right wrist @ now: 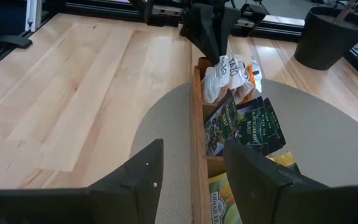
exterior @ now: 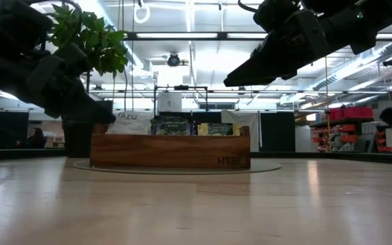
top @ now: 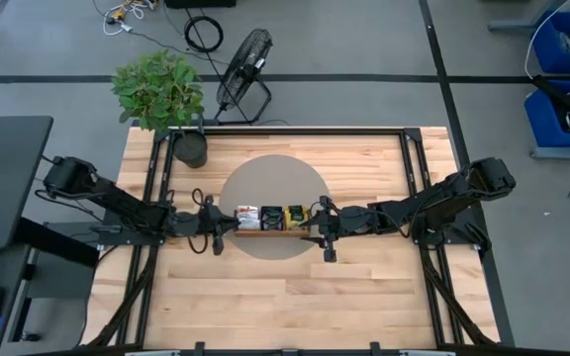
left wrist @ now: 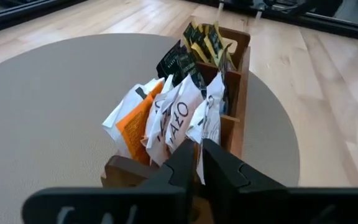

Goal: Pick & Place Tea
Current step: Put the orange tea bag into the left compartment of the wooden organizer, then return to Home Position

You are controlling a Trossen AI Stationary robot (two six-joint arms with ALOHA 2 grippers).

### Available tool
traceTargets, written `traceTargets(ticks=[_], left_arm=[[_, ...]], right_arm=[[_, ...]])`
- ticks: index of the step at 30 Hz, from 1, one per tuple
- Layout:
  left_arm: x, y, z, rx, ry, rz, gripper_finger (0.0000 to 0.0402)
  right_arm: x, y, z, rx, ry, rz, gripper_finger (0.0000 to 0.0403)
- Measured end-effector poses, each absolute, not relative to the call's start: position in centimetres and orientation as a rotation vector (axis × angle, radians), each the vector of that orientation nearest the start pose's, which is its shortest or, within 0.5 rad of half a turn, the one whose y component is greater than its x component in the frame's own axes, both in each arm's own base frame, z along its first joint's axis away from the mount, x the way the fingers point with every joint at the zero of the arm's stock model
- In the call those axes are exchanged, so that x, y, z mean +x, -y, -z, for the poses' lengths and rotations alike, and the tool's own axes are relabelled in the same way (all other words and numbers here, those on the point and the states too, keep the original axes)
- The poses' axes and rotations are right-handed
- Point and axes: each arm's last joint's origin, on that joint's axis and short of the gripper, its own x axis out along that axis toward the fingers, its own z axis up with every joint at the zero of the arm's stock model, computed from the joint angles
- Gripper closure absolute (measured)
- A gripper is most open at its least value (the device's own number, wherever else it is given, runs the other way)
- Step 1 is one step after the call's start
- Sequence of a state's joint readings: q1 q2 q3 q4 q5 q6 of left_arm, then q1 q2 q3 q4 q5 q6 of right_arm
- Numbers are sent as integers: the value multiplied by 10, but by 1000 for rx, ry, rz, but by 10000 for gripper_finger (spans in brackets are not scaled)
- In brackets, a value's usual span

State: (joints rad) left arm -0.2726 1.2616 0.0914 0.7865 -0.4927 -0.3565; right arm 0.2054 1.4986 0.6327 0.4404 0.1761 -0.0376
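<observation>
Wooden compartment tray (top: 265, 230) lies lengthwise at the centre of a round grey mat (top: 310, 188) on the butcher-block table (top: 295, 297). Both arms reach in level with it, one at each short end.

Left gripper (left wrist: 199, 163) sits at the tray's left end, fingers (left wrist: 182, 163) drawn narrow with only a slit between them, tips just at the edge of the orange-and-white sachets (left wrist: 166, 118). Cannot tell whether a sachet is pinched.

Right gripper (right wrist: 188, 165) hangs over the tray's right end, fingers (right wrist: 143, 168) set partly apart, nothing between them.

Tea stands upright in the tray, three colour groups: orange-and-white at the left end, dark navy sachets (right wrist: 244, 124) in the middle, yellow-green sachets (right wrist: 225, 199) at the right end. Individual count per group not readable; several in each.

Open room: bare mat in front of and behind the tray; wide clear wood toward the table's near edge. Far-left corner holds one potted plant (top: 166, 99). Black frame rails (top: 156, 188) run along both sides of the table. One floor fan (top: 245, 74) stands beyond the far edge.
</observation>
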Motion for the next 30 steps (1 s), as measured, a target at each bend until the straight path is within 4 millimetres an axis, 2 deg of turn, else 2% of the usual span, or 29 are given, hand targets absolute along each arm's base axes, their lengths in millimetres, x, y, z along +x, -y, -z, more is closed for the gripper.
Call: traceTargets(ticks=[7, 14, 17, 22, 26, 30], left_arm=[[174, 36, -126, -210, -279, -204, 356], [169, 37, -150, -186, -140, -141, 356], [164, 35, -162, -159, -76, -130, 356], [155, 33, -168, -133, -84, -129, 356], [148, 31, -170, -141, -102, -132, 358], [140, 28, -174, -152, -87, -131, 364]], right_arm=[[288, -55, -179, -122, -417, -38, 227], [290, -55, -185, -159, -359, -45, 235], [291, -55, -188, -176, -325, -48, 269], [290, -55, -191, -176, -314, -50, 382], [283, -53, -197, -152, -245, -41, 395], [264, -44, -205, -117, -124, -32, 399]])
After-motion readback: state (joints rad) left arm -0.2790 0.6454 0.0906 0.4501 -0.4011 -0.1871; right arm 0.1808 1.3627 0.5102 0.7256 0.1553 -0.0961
